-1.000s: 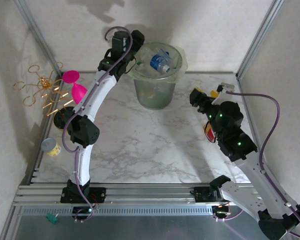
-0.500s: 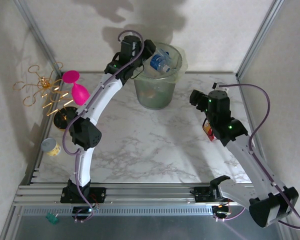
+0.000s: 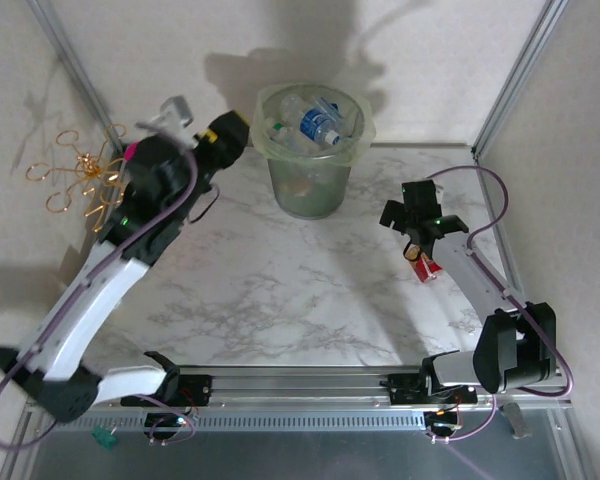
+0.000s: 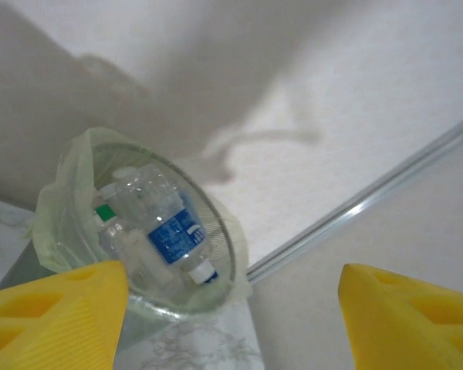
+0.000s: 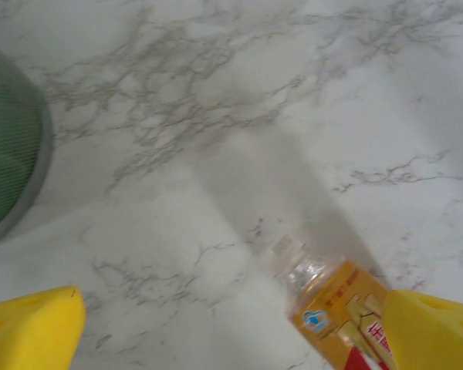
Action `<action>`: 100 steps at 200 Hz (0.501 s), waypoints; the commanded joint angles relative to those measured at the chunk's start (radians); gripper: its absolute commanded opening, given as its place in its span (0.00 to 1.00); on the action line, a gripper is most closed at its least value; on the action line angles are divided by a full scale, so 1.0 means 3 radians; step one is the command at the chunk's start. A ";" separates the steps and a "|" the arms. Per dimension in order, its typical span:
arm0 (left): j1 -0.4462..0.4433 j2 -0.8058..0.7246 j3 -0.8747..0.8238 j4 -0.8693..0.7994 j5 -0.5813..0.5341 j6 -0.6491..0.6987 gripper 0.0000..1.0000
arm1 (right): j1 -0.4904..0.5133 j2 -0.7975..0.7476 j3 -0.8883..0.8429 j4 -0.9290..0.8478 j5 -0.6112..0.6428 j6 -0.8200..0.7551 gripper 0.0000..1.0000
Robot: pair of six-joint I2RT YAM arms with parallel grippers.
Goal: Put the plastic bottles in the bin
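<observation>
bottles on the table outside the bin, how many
1: an amber bottle with a red label lies on the marble table near the right claw, right of the bin. Others may be hidden behind the arms.

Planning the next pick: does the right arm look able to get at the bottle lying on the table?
Probably yes: the right gripper hangs open above the bottle, with nothing around it.

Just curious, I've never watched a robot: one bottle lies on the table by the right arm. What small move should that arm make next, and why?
Likely nudge the right gripper sideways and down to centre on the bottle. Its jaws stand open, and the bottle lies on the table nearer one finger, not yet gripped.
</observation>
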 commanded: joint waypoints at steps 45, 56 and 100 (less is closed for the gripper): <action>-0.0241 -0.0788 -0.1120 0.0153 0.0905 0.0425 0.79 | -0.0679 0.0223 -0.0242 0.0265 -0.0709 -0.0257 0.99; -0.0248 -0.0850 -0.1255 0.0160 0.1074 0.0424 0.78 | -0.0704 0.0253 -0.0304 0.0324 -0.0739 -0.0257 0.99; -0.0263 -0.1171 -0.1792 0.0353 0.1392 0.0269 0.78 | -0.0819 0.0372 -0.0499 0.0420 -0.0789 -0.0248 0.98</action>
